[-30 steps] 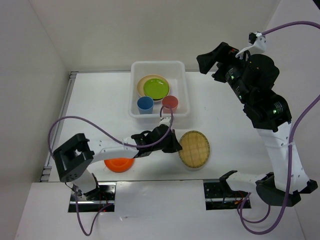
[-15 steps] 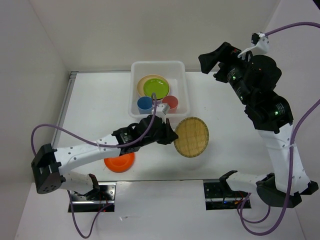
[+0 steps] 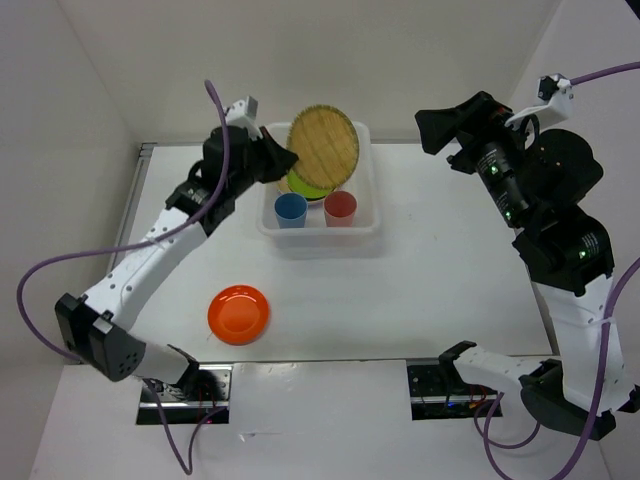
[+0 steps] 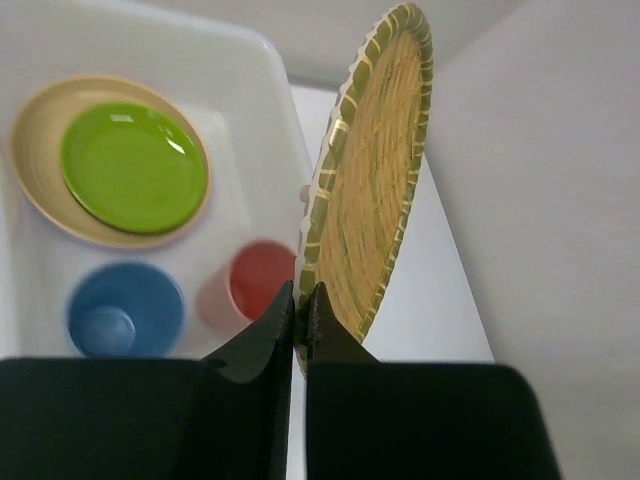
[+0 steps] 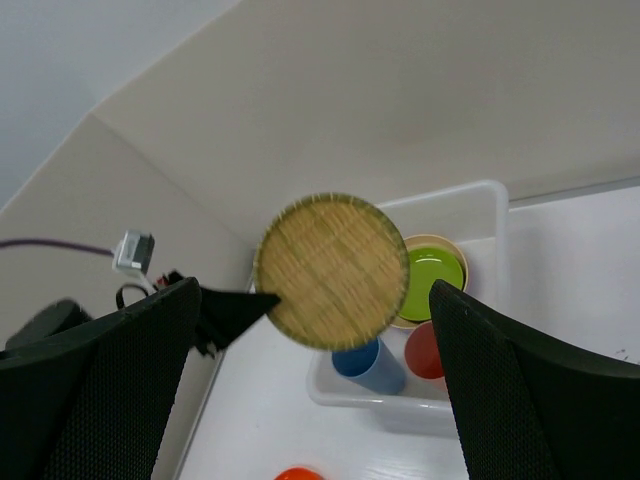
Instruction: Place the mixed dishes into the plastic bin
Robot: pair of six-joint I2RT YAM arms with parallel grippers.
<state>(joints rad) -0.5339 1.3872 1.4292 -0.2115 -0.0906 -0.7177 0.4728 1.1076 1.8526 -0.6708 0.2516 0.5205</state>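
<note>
While one orange plate [image 3: 238, 314] lies alone on the surface [image 3: 450, 270], the plastic bin [image 3: 372, 185] behind it holds two cups, blue cup [image 3: 290, 209] and pink-red cup [image 3: 340, 207], and two stacked plates, lime green plate [image 4: 133, 167] on pale yellow plate [image 4: 35, 150]. The left jaws [image 4: 300, 300] are closed on the rim of the one woven disc [image 3: 323, 146], held on edge above the bin. The right jaws [image 3: 437, 128] stand wide open, holding nothing.

Big white table [image 3: 450, 290] in the middle, flat and smooth. Plain white far wall [image 3: 300, 60] behind it. Plain white left wall [image 3: 60, 150] close by the table's left side. Plain white right wall [image 3: 610, 25] too. Thin metal strip [image 3: 133, 200] along the left edge of the table. White ledge [image 3: 330, 420] along the near side. Soft, even light all over, with faint shadows on the table.
</note>
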